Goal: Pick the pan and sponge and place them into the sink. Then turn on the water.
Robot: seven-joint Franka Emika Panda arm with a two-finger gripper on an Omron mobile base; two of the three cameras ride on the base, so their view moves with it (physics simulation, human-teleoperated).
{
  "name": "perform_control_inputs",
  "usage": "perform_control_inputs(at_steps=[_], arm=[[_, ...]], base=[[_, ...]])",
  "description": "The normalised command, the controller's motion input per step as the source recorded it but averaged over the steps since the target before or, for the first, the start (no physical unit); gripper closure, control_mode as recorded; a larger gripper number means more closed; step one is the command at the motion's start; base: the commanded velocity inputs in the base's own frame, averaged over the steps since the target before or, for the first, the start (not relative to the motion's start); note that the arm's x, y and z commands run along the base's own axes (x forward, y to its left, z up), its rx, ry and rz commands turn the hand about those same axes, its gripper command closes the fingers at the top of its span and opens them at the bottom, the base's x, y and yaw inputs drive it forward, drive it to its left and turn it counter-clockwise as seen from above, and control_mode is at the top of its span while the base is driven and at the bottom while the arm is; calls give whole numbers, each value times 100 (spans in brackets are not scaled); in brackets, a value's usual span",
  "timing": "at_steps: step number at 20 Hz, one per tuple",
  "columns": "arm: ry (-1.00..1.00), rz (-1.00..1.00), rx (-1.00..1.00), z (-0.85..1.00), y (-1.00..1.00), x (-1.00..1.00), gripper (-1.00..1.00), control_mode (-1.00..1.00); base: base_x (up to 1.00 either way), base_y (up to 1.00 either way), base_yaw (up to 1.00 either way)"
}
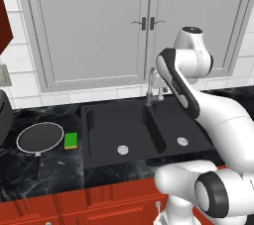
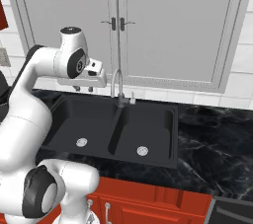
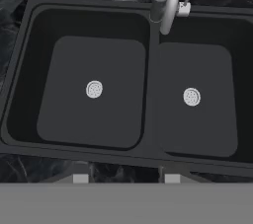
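The fingers [image 2: 83, 89] hung above the left bowl of the black double-basin sink [image 3: 153, 94], holding nothing; they were wide open. Below them each bowl showed a round silver drain, and the curved grey gooseneck faucet [image 2: 117, 86] rose just beyond, against white wall tile under grey cabinet doors [image 1: 99, 26]. Well off to the fingers' left, on the black marbled table [image 1: 49, 169], lay the round dark frying pan [image 1: 39, 137] with the green sponge [image 1: 71, 140] just beside it.
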Motion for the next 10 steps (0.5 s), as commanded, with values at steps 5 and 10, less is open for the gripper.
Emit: perform_control_inputs(at_steps=[5,10], arm=[[0,0,0,0,11,0,-100,-100],[0,0,0,-5,25,0,-100,-100]], base=[[0,0,0],[0,0,0]])
